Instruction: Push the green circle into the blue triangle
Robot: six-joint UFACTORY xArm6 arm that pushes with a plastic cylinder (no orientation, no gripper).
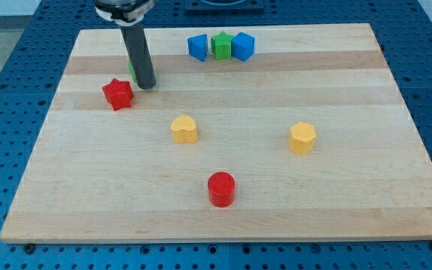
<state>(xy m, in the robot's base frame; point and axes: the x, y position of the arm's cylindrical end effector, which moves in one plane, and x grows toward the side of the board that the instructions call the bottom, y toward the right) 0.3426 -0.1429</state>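
My tip (146, 85) rests on the wooden board at the upper left. A sliver of green (130, 68) shows just behind the rod's left edge. It looks like the green circle, mostly hidden by the rod. The blue triangle (197, 46) lies near the view's top, to the right of my tip. It lies just left of a green star (220, 44), which has a second blue block (243, 46) on its right. The tip is well to the left of this row.
A red star (118, 94) lies just left of and below my tip. A yellow heart (184, 129) lies near the middle, a yellow hexagon (302, 138) to the right, and a red circle (221, 188) towards the bottom. The board's edge (223, 234) borders a blue perforated table.
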